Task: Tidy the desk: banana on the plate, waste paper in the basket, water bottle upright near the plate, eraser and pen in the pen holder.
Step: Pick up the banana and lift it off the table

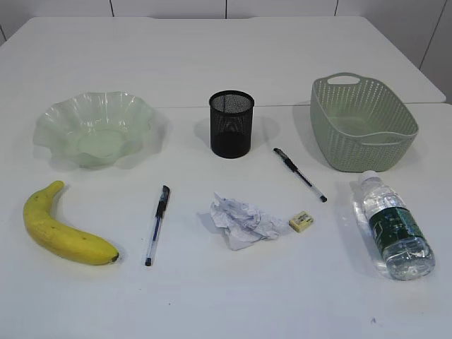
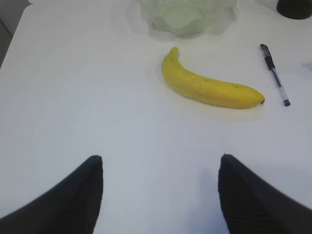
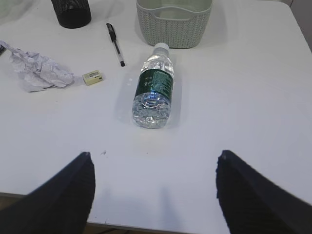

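Both my claws hang spread wide and empty over bare desk, left claw (image 2: 161, 195) short of the banana (image 2: 209, 85), right claw (image 3: 153, 195) short of the water bottle (image 3: 153, 92) lying on its side, cap toward the basket (image 3: 173, 24). Crumpled paper (image 1: 244, 220) and eraser (image 1: 301, 221) sit mid-desk, open room all round

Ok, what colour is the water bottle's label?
Dark green, on the water bottle; clearest in the right wrist view.
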Available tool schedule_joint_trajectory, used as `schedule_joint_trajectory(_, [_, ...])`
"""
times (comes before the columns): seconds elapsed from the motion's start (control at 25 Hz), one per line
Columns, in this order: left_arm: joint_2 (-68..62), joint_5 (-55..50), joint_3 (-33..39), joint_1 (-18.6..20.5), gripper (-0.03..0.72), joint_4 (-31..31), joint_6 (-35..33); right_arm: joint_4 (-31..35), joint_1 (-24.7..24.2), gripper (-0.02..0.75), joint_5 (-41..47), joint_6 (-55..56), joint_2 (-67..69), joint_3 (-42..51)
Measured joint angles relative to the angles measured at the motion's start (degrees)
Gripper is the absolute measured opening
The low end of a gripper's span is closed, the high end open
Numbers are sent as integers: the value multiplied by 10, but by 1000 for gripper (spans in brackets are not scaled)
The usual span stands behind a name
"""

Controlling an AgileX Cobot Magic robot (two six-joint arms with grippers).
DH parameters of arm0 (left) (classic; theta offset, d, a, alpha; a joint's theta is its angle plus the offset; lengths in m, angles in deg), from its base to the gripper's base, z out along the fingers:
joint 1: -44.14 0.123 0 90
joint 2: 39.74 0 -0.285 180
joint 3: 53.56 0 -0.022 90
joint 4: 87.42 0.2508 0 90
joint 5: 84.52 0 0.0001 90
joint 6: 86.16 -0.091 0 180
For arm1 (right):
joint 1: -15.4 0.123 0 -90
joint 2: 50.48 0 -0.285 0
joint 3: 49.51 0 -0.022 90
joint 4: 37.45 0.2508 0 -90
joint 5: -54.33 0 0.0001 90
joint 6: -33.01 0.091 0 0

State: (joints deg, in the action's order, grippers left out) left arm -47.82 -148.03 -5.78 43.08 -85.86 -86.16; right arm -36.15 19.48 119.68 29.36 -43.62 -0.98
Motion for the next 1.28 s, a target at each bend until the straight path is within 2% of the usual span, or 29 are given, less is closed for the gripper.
schedule_joint_trajectory(1.28, [0, 0, 0, 0, 498, 0, 0, 0, 0, 580, 0, 0, 0, 0])
